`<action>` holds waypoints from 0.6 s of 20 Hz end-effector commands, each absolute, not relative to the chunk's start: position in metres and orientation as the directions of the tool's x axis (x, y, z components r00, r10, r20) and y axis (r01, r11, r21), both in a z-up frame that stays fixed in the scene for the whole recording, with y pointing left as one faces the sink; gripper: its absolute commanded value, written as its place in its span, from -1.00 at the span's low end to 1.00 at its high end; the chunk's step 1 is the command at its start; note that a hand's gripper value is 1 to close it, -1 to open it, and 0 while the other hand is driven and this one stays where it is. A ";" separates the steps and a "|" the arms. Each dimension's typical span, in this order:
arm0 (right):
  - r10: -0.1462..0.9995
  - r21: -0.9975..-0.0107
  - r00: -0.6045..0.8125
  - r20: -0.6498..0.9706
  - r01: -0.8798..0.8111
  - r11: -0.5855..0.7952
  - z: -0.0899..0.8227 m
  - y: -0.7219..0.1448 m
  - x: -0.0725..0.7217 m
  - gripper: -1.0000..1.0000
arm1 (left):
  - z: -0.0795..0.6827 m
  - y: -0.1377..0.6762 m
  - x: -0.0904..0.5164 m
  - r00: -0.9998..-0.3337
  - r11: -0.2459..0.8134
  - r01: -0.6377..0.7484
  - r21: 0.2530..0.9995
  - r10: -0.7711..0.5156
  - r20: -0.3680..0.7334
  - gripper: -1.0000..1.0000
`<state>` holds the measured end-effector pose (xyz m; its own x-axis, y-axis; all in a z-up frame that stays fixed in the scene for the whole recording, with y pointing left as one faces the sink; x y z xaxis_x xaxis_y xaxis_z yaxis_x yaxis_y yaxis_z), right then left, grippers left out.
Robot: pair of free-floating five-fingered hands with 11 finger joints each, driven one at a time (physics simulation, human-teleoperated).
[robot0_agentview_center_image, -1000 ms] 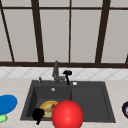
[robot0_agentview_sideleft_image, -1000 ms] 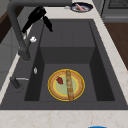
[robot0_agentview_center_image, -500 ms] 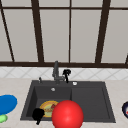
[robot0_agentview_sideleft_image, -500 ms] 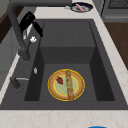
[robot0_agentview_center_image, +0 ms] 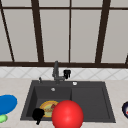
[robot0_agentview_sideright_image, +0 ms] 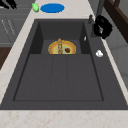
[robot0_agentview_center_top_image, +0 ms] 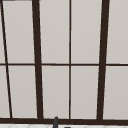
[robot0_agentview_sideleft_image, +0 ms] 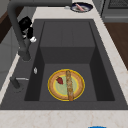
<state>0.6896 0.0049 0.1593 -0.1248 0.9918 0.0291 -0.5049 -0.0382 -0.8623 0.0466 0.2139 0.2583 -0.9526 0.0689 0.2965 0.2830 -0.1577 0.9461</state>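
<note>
Right hand at the far rim of the sink, fingers curled beside the faucet as if to work it; left hand idle in front of the counter, away from the plate, finger state unclear.

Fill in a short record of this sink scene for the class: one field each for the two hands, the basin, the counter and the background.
right hand: beside the faucet, at the back rim of the sink
left hand: in front of the counter, away from the plate
basin: yellow-rimmed plate with food, in the left compartment
counter: blue dish and green item on the left; dark dish on the right
foreground: red ball
background: window with dark frames
</note>
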 end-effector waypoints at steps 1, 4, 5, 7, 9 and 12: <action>0.992 -0.881 -0.122 0.017 -0.471 -0.043 0.140 0.003 0.683 1.00 | 0.258 0.214 0.047 -0.953 -0.158 0.283 0.946 0.069 0.296 0.00; 0.993 -0.892 -0.114 0.039 -0.451 -0.017 0.140 0.002 0.687 1.00 | 0.258 0.214 0.047 -0.953 -0.158 0.283 0.946 0.069 0.296 0.00; 0.993 -0.895 -0.114 0.044 -0.447 -0.011 0.139 0.002 0.687 1.00 | 0.258 0.214 0.047 -0.953 -0.158 0.283 0.946 0.069 0.296 0.00; 0.992 -0.897 -0.115 0.053 -0.441 -0.003 0.139 0.001 0.687 1.00 | 0.258 0.214 0.047 -0.953 -0.158 0.283 0.946 0.069 0.296 0.00; 0.991 -0.897 -0.116 0.062 -0.441 0.005 0.138 0.000 0.688 1.00 | 0.258 0.214 0.047 -0.953 -0.158 0.283 0.946 0.069 0.296 0.00; 0.990 -0.896 -0.116 0.075 -0.444 0.015 0.139 -0.001 0.690 1.00 | 0.258 0.214 0.047 -0.953 -0.158 0.283 0.946 0.069 0.296 0.00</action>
<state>0.6909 -0.0010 0.1541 -0.1234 0.9891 0.0803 -0.4597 0.0147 -0.8879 0.0466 0.2139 0.2583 -0.9526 0.0689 0.2965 0.2830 -0.1577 0.9461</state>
